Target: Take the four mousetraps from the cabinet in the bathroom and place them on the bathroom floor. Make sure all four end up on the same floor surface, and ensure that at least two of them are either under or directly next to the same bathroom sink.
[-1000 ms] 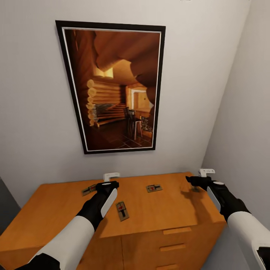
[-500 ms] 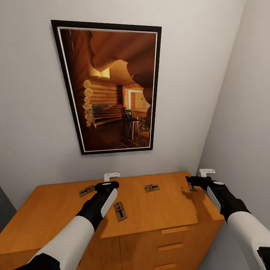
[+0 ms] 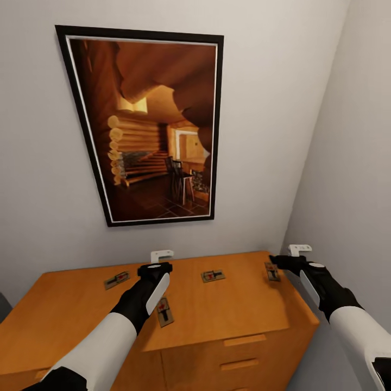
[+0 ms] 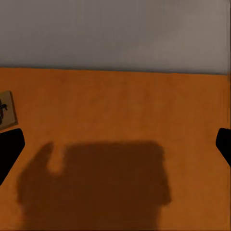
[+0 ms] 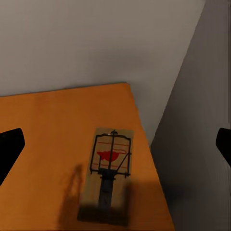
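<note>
Four mousetraps [image 3: 213,276] lie on your cabinet [image 3: 228,309] in the head view, while the right wrist view shows the spread right pincer [image 5: 115,147] over the corner mousetrap.

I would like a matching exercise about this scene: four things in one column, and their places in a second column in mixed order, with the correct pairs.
Things:
1. framed picture
2. right gripper
3. left gripper
4. drawer handles

Places:
A. above the cabinet top, between two mousetraps
B. on the cabinet front
C. on the wall above the cabinet
D. beside the mousetrap at the cabinet's right edge

Pairs: 1-C, 2-D, 3-A, 4-B
</note>
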Controlling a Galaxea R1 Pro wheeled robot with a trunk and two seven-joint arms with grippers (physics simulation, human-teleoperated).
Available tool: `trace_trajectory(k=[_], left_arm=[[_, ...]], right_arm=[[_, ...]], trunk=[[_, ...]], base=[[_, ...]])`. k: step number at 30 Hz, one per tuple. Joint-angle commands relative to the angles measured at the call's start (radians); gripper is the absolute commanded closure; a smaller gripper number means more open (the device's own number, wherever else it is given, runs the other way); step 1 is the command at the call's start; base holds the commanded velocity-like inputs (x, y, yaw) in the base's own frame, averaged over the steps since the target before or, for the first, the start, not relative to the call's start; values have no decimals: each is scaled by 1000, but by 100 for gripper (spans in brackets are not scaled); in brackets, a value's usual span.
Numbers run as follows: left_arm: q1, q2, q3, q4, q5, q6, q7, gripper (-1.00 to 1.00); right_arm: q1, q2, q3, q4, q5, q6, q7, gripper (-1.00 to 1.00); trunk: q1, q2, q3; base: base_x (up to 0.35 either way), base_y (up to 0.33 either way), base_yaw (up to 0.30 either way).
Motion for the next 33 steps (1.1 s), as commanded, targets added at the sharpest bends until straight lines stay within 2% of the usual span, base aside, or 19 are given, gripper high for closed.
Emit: trace_trajectory(k=[1,22,33], left_arm=[[-1,0,-3,-1,7,3,8,-100],[-1,0,-4,0,7,4,8,-100],[-1,0,-4,0,7,5,8,-100]], right_arm=[[-1,-1,1,-2,-10,6,1,-100],[-1,1,2,-1,-9,7,2,-100],[-1,1,3,32,-5,24,1,-100]], trunk=[[1,-2,-2],[1,-2,-2],[1,-2,-2]], base=[[93,-111,0],[12,-15,0],[0,0,0]])
